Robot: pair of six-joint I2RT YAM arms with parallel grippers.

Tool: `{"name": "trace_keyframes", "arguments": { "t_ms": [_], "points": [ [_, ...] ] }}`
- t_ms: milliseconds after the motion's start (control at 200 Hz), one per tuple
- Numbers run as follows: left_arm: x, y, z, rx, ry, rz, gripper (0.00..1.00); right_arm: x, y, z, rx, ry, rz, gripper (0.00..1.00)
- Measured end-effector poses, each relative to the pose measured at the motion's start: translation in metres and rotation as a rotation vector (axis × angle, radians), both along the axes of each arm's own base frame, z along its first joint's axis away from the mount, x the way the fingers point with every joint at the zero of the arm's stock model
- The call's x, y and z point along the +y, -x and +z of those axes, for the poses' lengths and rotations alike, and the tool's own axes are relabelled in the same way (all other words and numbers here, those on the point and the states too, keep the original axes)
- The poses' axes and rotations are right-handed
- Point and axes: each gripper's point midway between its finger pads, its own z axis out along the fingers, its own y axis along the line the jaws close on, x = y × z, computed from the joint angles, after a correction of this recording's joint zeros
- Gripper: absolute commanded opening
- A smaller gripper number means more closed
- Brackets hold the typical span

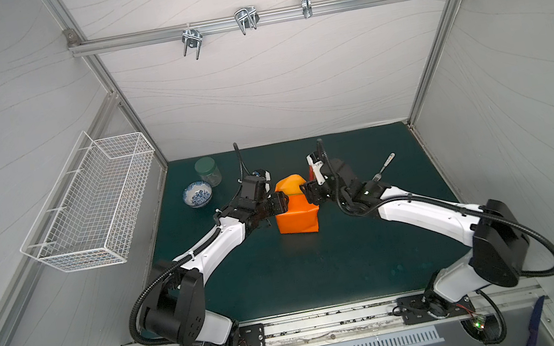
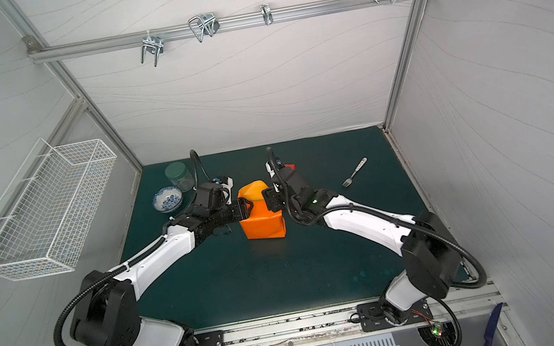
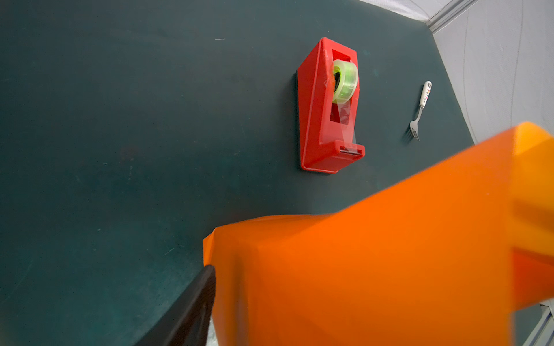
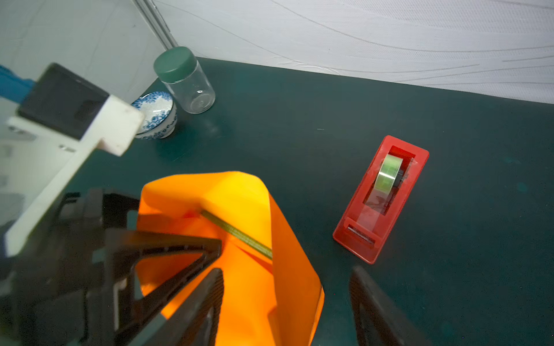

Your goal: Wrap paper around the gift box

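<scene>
Tape dispenser point(image 4: 380, 200), fork point(image 1: 383, 167), bowl point(image 1: 197, 194) and jar point(image 1: 208, 172) around paper point(image 1: 298, 216) in the pinch of left gripper point(image 1: 282, 202); right gripper point(image 1: 308, 192) agape.

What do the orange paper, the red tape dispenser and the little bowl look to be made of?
The paper is a thin glossy sheet: sharp creases, light glowing through. The tape dispenser looks moulded plastic: smooth, evenly red. The bowl is probably glazed ceramic: shiny white with blue pattern.

The paper point(image 1: 297, 218) looks glossy, the tabletop point(image 1: 322, 269) matt.
</scene>
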Motion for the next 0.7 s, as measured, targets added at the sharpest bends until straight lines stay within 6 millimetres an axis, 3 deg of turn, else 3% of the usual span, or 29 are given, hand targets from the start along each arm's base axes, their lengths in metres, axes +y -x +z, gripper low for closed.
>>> {"name": "trace_keyframes", "arguments": {
  "t_ms": [70, 180, 235, 580, 700],
  "points": [
    [0.0, 0.0, 0.0, 0.0, 0.0, 0.0, 0.64, -0.011, 0.007, 0.003, 0.023, -0.038, 0.032, 0.61],
    [0.0, 0.0, 0.0, 0.0, 0.0, -0.001, 0.64, -0.026, 0.015, 0.001, 0.052, -0.077, 0.073, 0.42],
    [0.0, 0.0, -0.001, 0.002, 0.0, -0.001, 0.64, -0.03, 0.017, -0.002, 0.062, -0.085, 0.098, 0.4],
    [-0.001, -0.001, -0.002, 0.003, 0.001, -0.003, 0.64, -0.008, 0.023, -0.024, 0.103, -0.086, 0.264, 0.28],
    [-0.001, -0.001, -0.002, 0.004, 0.001, -0.003, 0.63, -0.006, 0.02, -0.031, 0.1, -0.071, 0.278, 0.17]
  ]
}}
